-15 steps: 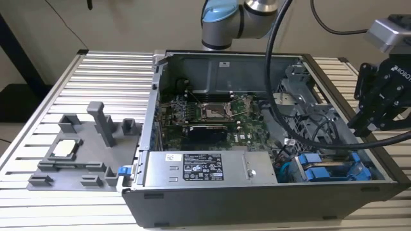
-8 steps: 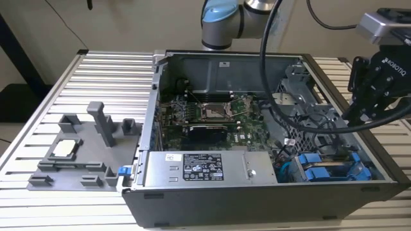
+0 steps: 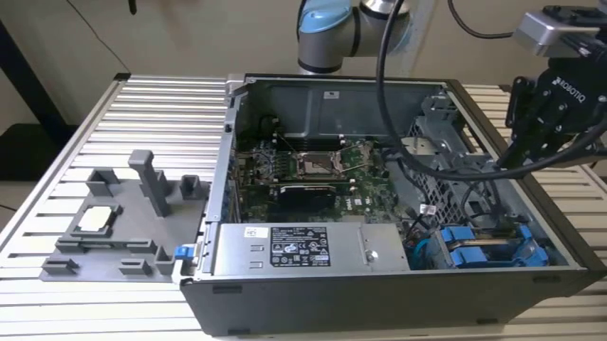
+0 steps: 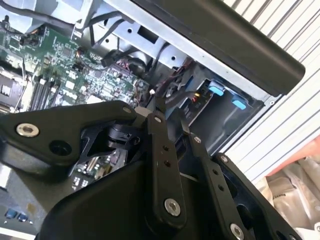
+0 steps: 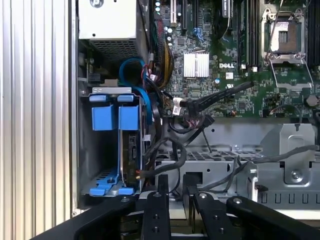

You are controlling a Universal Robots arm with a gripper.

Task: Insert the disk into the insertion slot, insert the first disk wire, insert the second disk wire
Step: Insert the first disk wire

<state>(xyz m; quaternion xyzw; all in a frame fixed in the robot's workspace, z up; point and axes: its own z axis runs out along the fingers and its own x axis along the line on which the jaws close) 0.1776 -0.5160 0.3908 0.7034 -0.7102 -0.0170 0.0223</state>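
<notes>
The disk stands on edge in its blue carrier inside the insertion slot, a grey cage in the case's corner. In the exterior view the disk sits at the near right of the case. Two loose disk wires lie over the board's edge, one with a white-tagged plug and one with a black plug. My gripper hangs above the case's right wall, well clear of the disk. Both wrist views show the gripper with a narrow gap and nothing in it.
A grey labelled power supply fills the case's near side beside the cage. The green motherboard lies in the middle, crossed by black cables. A grey holder fixture stands on the slatted table at the exterior view's left.
</notes>
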